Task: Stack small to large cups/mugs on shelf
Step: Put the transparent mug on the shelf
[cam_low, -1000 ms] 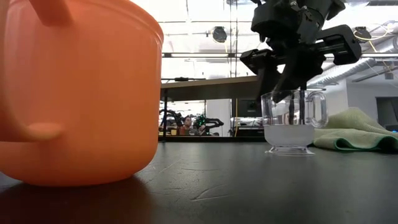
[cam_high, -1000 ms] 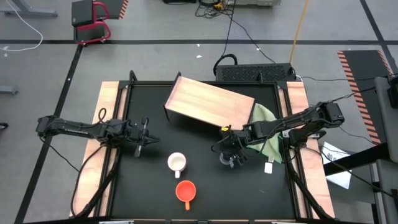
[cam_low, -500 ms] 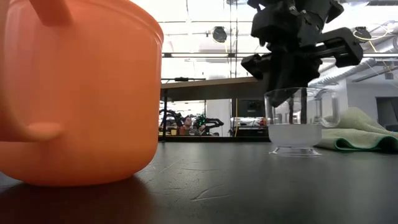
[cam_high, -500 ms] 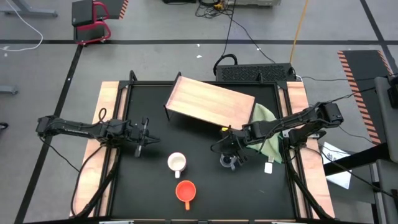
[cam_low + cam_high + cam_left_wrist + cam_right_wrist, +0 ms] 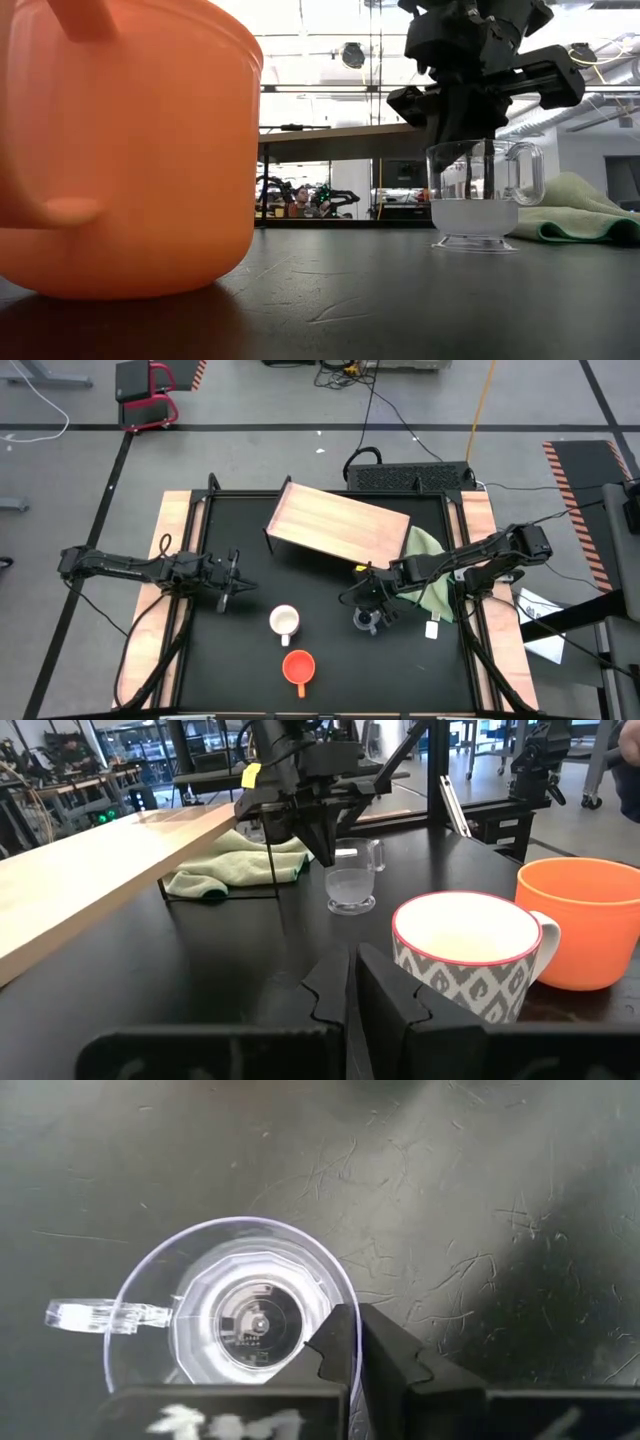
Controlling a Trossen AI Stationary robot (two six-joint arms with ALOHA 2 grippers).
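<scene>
The small clear cup (image 5: pixel 366 621) stands upright on the black table, right of middle, with my right gripper (image 5: pixel 372 612) shut on it from above. The white patterned mug (image 5: pixel 285 620) stands on its base left of it. The orange mug (image 5: pixel 298 666) sits nearer the front edge and fills the low view's left (image 5: pixel 120 150). The wooden shelf (image 5: pixel 338 525) stands on black legs at the back. My left gripper (image 5: pixel 232 582) hangs shut and holding nothing, left of the white mug (image 5: pixel 470 955). My right gripper pinches the clear cup's wall at the rim (image 5: pixel 342 1293), on the side opposite the handle (image 5: pixel 100 1317). One finger is inside the cup and one outside. The fingers (image 5: pixel 468 130) point down from above. The cup stands upright, its base (image 5: pixel 475 243) on the table.
A green cloth (image 5: pixel 425 575) lies bunched at the table's right, by the shelf's right end. A small white tag (image 5: pixel 432 628) lies near the right edge. Pale wooden strips (image 5: pixel 172 560) run along both sides of the table.
My right gripper has shut on the clear cup's wall. As it shut, the cup slid a little sideways on the table and its handle turned; the cup stays upright on its base.
</scene>
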